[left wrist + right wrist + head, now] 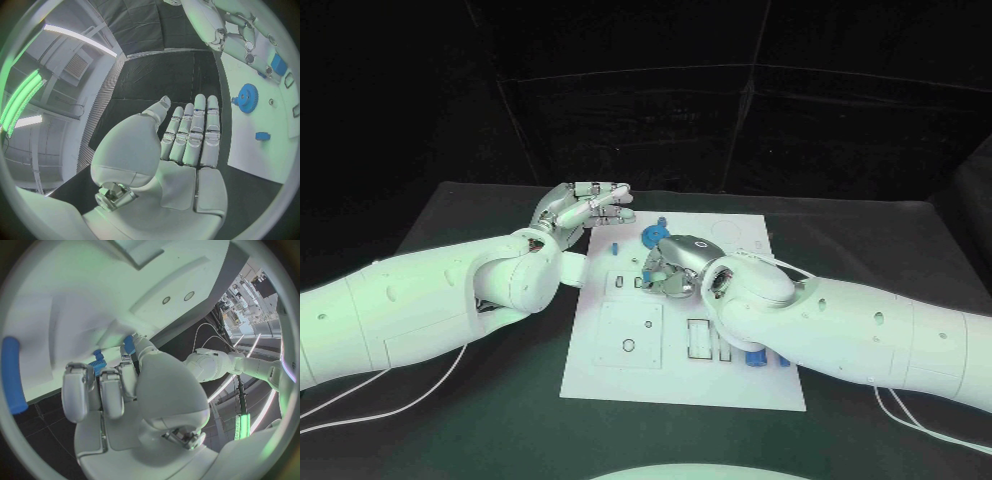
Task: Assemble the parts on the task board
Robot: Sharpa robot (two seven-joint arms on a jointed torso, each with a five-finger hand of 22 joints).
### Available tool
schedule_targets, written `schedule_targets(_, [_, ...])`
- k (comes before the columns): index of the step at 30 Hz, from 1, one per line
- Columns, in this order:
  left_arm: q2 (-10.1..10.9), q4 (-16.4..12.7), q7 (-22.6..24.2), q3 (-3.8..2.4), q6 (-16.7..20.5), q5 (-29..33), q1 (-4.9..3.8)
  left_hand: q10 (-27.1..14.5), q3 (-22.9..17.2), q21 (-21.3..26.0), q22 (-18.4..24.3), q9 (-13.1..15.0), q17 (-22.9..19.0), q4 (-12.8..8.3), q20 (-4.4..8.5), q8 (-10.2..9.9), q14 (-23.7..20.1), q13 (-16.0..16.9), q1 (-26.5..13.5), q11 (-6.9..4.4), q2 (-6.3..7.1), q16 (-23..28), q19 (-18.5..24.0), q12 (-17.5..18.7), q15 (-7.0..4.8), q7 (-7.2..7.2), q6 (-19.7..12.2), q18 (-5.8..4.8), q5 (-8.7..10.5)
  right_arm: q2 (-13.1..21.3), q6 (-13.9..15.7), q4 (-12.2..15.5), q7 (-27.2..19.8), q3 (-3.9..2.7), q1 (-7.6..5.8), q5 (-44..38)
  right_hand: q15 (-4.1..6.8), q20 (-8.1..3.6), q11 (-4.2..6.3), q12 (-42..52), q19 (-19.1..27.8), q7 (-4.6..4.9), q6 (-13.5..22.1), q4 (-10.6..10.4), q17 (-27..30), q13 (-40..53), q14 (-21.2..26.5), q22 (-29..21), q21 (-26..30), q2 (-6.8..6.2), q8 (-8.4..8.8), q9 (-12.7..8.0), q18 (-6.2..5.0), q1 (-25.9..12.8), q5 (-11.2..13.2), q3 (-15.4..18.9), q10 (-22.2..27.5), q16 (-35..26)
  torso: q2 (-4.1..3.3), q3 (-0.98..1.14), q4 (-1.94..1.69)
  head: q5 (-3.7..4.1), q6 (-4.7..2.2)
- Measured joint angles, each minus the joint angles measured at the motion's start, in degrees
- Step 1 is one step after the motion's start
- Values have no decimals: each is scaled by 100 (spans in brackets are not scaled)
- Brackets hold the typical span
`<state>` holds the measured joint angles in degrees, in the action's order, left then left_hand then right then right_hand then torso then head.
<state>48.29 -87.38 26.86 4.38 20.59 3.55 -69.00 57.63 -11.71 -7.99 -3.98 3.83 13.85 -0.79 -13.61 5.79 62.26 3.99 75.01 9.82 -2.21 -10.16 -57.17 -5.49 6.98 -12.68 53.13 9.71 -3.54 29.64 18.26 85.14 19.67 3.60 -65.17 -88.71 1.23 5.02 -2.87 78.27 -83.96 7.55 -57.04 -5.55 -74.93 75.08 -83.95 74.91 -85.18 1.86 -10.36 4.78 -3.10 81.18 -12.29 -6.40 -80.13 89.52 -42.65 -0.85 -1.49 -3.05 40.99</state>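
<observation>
Right hand working at the middle of the board, left hand idle beside it

Your right silver hand (pixel 672 268) is raised over the flat white plastic task board (pixel 625 370), its fingers (pixel 103 390) curled close together over a small blue part (pixel 99 364); I cannot tell whether they actually pinch it or only hover over it. Your left silver hand (pixel 583 207) hangs off the board's far-left corner above the black table (pixel 473 215), fingers (pixel 195 131) straight, side by side, holding nothing. The round blue toothed gear (pixel 655 234) sits on the board just beyond the right hand, a small blue knob (pixel 262 135) lies near it, and further small blue pieces (pixel 759 357) lie by the board's right edge. The likely risk: with the part hidden under curled fingers, you could push it down tilted and jam it, or sweep your knuckles into the gear.
</observation>
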Motion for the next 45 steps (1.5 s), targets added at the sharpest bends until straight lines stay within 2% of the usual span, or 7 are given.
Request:
schedule_targets(12, [11, 32, -1, 0, -1, 2, 0, 0, 0, 0, 0, 0, -1, 0, 0, 0, 0, 0, 0, 0, 0, 0, 0, 0, 0, 0, 0, 0, 0, 18, -103, 55, 48, -7, -2, -62, 0, 0, -34, -41, 0, 60, 83, 0, 1, -14, 0, 0, 0, -91, 52, -30, 0, -92, 61, -1, 34, 0, 0, -1, 1, 44, 14])
schedule_targets(18, [11, 37, -1, 0, -4, 3, 0, 0, 0, 0, 0, 0, -1, 0, 0, 0, 0, 0, 0, 0, 0, 0, 0, 0, 0, 0, 0, 0, 0, 19, -92, 69, 115, -6, -1, -88, -23, 0, -102, -117, 0, 117, 195, 0, 1, -30, -19, 0, 26, -150, 106, -52, 0, -152, 87, -2, 102, 0, 0, -2, 1, 33, 14])
schedule_targets(31, [13, 38, -6, 0, -10, 5, 0, 0, 0, 0, 0, 0, -1, 0, 0, 0, 0, 0, 0, 0, 0, 0, 0, 0, 0, 0, 0, 0, 0, 21, 60, 94, 256, 3, 28, -111, -42, 21, -123, -139, -21, 147, 280, -10, 2, -13, 1, 0, 26, -216, 143, -68, 0, -157, 87, 8, 123, 0, 0, -3, -3, 5, 21])
schedule_targets(34, [13, 40, -8, 0, -11, 5, 0, 0, 0, 0, 0, 0, -2, 0, 0, 0, 0, 0, 0, 0, 0, 0, 0, 0, 0, 0, 0, 0, 0, 21, 111, 93, 272, 7, 35, -112, -62, 42, -129, -161, 0, 150, 283, -37, 2, -14, -20, 0, 26, -271, 150, -68, 1, -213, 104, 36, 159, 0, -1, -4, -3, -3, 26])
schedule_targets(39, [14, 54, -16, 0, -18, 6, 0, 0, 0, 0, 0, 0, -2, 0, 0, 0, 0, 0, 0, 0, 0, 0, 0, 0, 0, 0, 0, 0, 0, 41, 218, 91, 286, 22, 52, -112, -83, 43, -153, -315, 1, 169, 472, -124, 2, -36, 1, 0, 48, -436, 230, -73, 1, -378, 144, 195, 301, -31, -1, -3, -2, -9, 28])
schedule_targets(42, [14, 60, -20, 0, -24, 7, 0, 1, 0, 0, 0, 0, 0, 0, 0, 0, 0, 0, 0, 1, 0, 2, 0, 0, 0, 0, 0, 0, 0, 53, 297, 101, 286, 26, 61, -106, -126, 82, -205, -402, 0, 226, 694, -195, 2, -125, 2, 0, 48, -512, 334, -104, 0, -453, 144, 310, 371, -32, -1, -2, 3, -10, 28])
schedule_targets(45, [14, 64, -28, 0, -31, 7, 0, 24, -18, 22, 0, 0, 23, -18, 20, 0, 0, 0, 0, 19, 0, 22, -20, 0, 0, 0, 0, 0, 0, 81, 417, 139, 253, 26, 63, -96, -136, 103, -214, -403, 21, 255, 790, -251, 2, -163, -10, 0, 48, -533, 342, -105, 1, -475, 144, 378, 379, -32, -2, -2, 5, -10, 28])
